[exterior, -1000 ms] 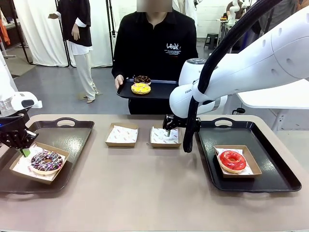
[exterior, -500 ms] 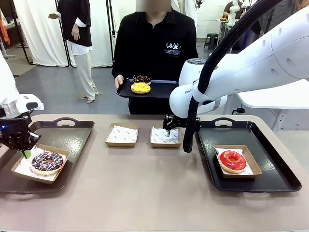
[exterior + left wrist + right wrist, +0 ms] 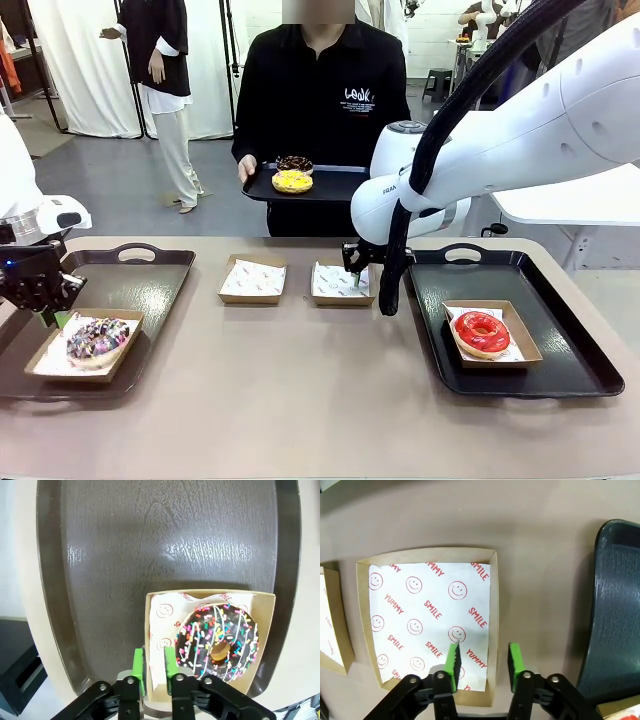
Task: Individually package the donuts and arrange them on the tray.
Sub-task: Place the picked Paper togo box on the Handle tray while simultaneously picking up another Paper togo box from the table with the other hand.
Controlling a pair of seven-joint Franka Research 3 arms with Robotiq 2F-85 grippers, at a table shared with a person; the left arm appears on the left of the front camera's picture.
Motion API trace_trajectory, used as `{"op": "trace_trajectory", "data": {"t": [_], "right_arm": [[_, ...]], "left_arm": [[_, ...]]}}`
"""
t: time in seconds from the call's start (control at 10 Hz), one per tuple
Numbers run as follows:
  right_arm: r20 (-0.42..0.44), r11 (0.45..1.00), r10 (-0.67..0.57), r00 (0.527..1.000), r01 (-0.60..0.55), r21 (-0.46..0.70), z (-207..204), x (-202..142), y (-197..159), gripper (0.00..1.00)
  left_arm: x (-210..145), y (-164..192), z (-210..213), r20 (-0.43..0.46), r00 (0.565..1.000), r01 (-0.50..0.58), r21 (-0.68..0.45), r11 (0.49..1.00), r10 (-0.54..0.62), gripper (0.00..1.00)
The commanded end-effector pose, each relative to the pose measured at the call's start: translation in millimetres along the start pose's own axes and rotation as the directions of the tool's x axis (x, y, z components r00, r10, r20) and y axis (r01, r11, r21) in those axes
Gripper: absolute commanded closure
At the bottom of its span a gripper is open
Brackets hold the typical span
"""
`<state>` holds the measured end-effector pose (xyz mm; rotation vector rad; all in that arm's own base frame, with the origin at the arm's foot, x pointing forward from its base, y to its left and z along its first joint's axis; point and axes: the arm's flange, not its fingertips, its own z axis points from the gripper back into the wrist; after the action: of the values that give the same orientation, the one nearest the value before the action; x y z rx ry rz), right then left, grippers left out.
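- The left end effector has its green pads slightly apart, straddling one wall of a cardboard box without pinching it.
- That box holds a sprinkled chocolate donut and lies on the left tray.
- The right end effector is about half open. Its pads sit either side of an empty lined box wall on the bench.
- The red donut sits boxed on the right tray.
- A person holds a black tray carrying the yellow donut and a second chocolate donut.
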<state>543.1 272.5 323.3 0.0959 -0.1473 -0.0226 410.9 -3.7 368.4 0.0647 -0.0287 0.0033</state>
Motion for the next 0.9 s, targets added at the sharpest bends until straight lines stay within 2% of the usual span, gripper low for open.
{"op": "trace_trajectory", "data": {"t": [0.0, 0.1, 0.8], "right_arm": [[0.005, 0.999, 0.006, 1.0, -0.007, 0.033, -4.1, 5.9, 2.7, 1.0], [0.004, 0.999, 0.001, 1.0, -0.001, 0.035, -4.3, 6.2, 2.2, 0.99], [0.016, 0.996, -0.082, 0.996, 0.082, 0.027, -1.1, 6.4, -0.7, 1.0]], "left_arm": [[-1.4, 2.2, -2.1, 0.012, 1.0, 0.0, 0.027, 1.0, -0.001, 0.4], [-1.9, 2.6, -1.4, 0.01, 1.0, 0.005, 0.023, 1.0, -0.005, 0.0], [-4.5, 4.6, 5.6, -0.006, 1.0, 0.018, -0.037, 0.999, -0.018, 0.02]]}}
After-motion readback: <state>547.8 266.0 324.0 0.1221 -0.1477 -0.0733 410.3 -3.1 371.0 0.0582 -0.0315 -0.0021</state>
